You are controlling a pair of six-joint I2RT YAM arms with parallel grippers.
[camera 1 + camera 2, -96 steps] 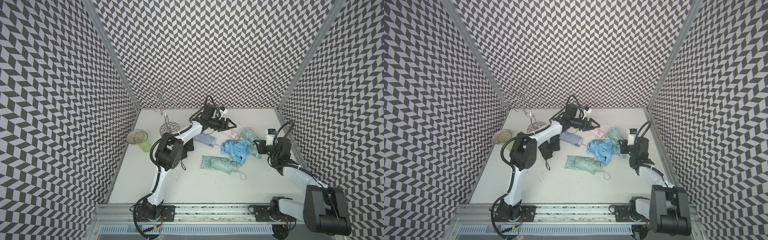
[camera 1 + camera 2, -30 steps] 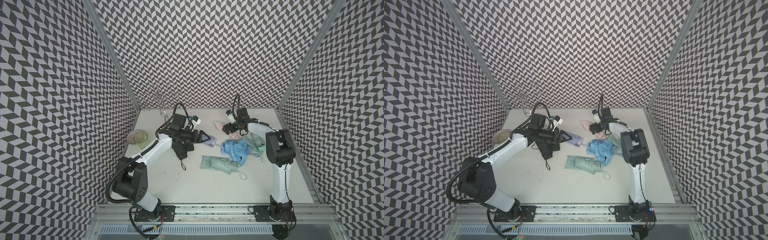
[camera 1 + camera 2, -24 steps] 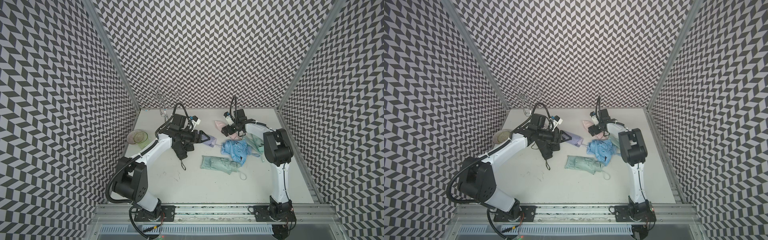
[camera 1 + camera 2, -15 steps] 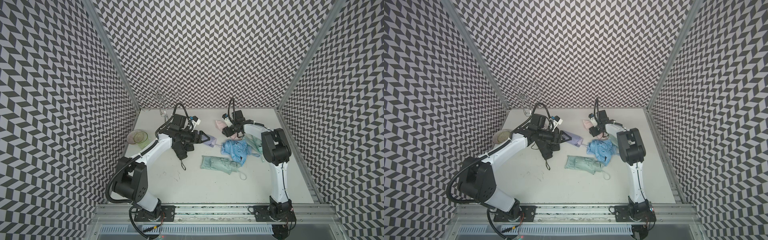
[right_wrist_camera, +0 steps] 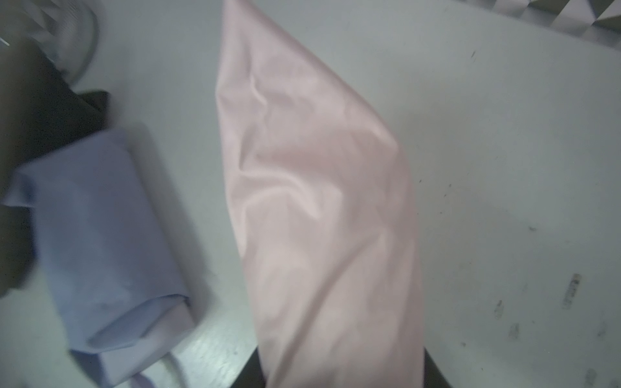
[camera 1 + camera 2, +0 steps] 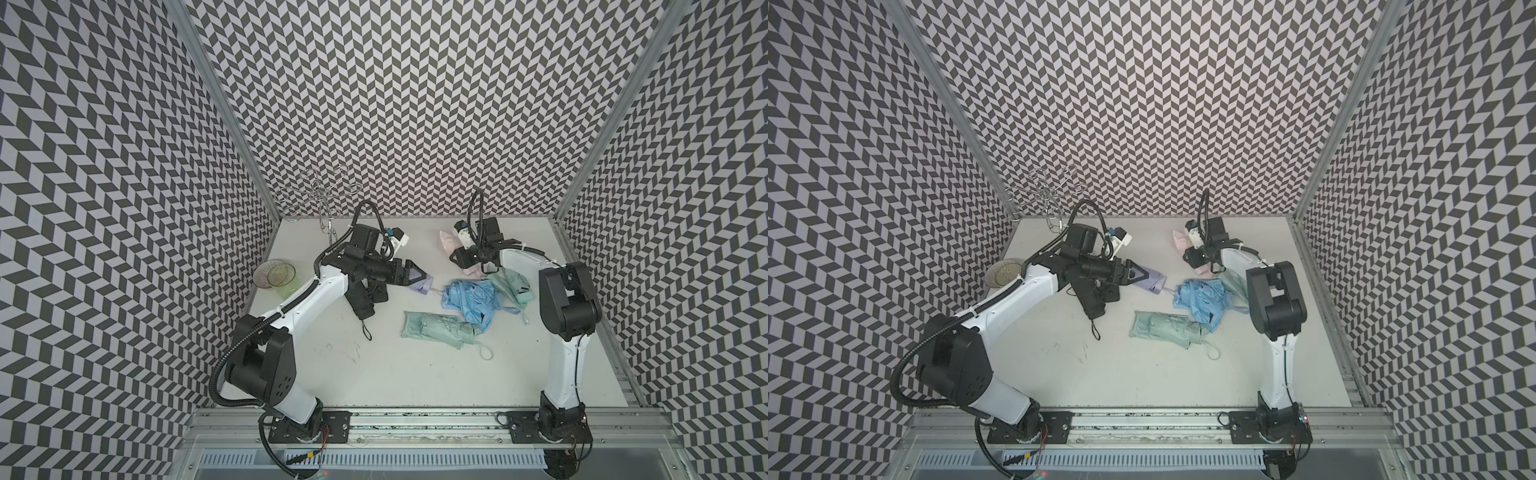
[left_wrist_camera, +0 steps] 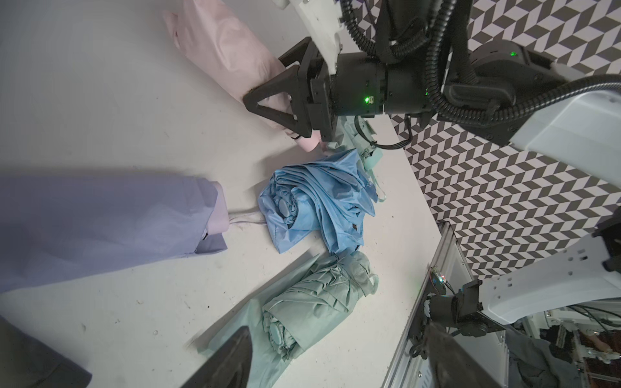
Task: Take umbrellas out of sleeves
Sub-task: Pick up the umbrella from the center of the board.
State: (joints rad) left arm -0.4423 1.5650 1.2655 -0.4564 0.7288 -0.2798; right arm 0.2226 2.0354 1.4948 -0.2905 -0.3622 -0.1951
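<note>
Pink fabric fills the right wrist view. The pink sleeve (image 5: 319,201) runs down between the jaws of the right end effector (image 7: 265,80). The left wrist view shows those jaws closed on it, close to the end where the pink umbrella (image 7: 307,142) pokes out. The bundle lies toward the back of the table (image 6: 415,374), with its slack closed end pointing at the rear wall.

The left end effector (image 6: 415,277) hangs open high above the lilac sleeve (image 7: 100,228) and holds nothing. The lilac umbrella (image 7: 216,215) peeks from that sleeve's mouth. Its strap (image 7: 245,218) trails to the light blue umbrella (image 6: 469,297), which lies unsleeved mid-table beside a mint green umbrella (image 6: 440,334).

The step in hand looks like securing one end of the pink bundle so the sleeve can be drawn off. To do it well, the grip should catch either the hard handle or the fabric alone. Squeezing sleeve and umbrella together would likely lock them.

The sleeve looks thin and slippery. A pinch on its slack far tip by the left end effector, pulled straight along the umbrella's length, should slide it off cleanly. A sideways tug would probably bunch the cloth on the pleats. Lifting the bundle a little first would keep it from dragging its close neighbours.
</note>
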